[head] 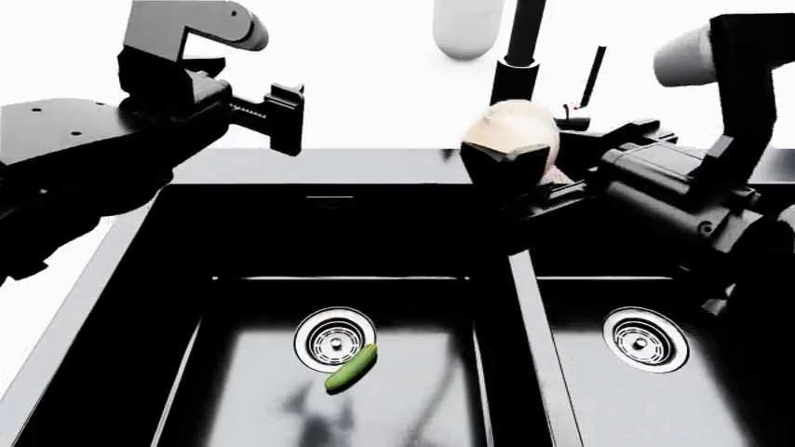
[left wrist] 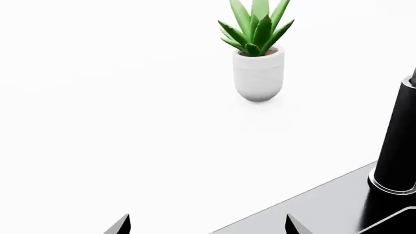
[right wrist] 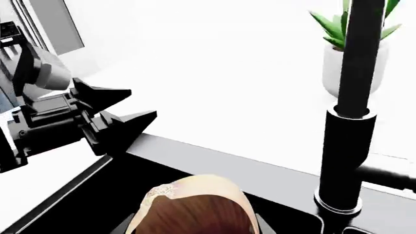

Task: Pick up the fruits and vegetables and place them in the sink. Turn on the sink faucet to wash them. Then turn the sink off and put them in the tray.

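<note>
The round pale tan-pink onion is held in my right gripper, which is shut on it above the divider at the back of the black double sink. The stubby green cucumber lies in the left basin beside its steel drain. My left gripper hovers open over the sink's back left rim with nothing between its fingers. The slim black faucet stands just behind the onion, its thin lever to its right. The tray is out of view.
A white pot with a green spiky plant stands on the white counter behind the faucet. The right basin has its own steel drain. White counter stretches to the left of the sink.
</note>
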You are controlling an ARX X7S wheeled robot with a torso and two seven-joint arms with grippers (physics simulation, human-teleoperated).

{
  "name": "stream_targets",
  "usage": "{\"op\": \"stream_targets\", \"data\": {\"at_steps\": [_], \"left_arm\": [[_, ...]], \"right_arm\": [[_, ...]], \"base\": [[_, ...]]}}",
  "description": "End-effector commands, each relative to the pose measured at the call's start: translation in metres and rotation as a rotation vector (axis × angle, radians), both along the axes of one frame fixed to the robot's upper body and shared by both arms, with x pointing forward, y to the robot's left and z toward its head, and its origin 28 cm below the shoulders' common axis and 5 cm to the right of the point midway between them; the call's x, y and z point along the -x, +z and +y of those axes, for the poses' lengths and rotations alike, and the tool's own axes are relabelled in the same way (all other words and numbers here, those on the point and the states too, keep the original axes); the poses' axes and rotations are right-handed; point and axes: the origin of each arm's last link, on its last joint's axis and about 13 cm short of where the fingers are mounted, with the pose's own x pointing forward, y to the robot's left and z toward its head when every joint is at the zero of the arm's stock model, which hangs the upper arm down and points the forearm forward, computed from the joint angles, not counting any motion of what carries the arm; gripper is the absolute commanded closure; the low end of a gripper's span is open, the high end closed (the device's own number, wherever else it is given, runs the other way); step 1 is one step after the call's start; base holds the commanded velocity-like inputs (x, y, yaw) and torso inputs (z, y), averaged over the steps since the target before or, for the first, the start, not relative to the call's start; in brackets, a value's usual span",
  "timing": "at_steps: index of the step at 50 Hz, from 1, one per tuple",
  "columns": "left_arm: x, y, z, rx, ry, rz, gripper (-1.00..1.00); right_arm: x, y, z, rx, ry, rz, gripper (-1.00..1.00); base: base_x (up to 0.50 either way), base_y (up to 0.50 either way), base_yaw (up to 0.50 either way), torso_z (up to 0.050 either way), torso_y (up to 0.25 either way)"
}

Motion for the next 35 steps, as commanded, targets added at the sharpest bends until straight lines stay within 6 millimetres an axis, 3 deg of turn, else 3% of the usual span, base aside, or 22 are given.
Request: {"op": "stream_targets", "data": {"at_steps": [1,6,16,22,29,35], "left_arm": [[0.011,0.034,0.002,-0.016,-0.121,0.150,-1.00],[0.020,0.046,0.003,-0.032,-0.191,0.247,-1.00],[0.042,0.051,-0.013,-0.085,-0.321,0.423,-1.00],[0.032,0.018,-0.029,-0.156,-0.408,0.564,-1.00],[0.005,-0.038,-0.045,-0.258,-0.441,0.778,-1.00],[-0.009,-0.072,-0.056,-0.275,-0.442,0.843,-1.00]], "right_arm": [[0.051,0.032,-0.046,-0.091,-0.349,-0.203,1.00],[0.051,0.028,-0.066,-0.144,-0.488,-0.254,1.00],[0.014,0.022,-0.100,-0.146,-0.694,-0.329,1.00],[-0.005,0.020,-0.103,-0.127,-0.739,-0.381,1.00],[-0.031,0.031,-0.103,-0.111,-0.747,-0.454,1.00],[-0.042,0.033,-0.106,-0.107,-0.746,-0.464,1.00]], "base": [[0.00,0.00,0.00,0.000,0.000],[0.00,0.00,0.00,0.000,0.000],[0.00,0.00,0.00,0.000,0.000],[0.00,0.00,0.00,0.000,0.000],[0.00,0.00,0.00,0.000,0.000],[0.00,0.00,0.00,0.000,0.000]]}}
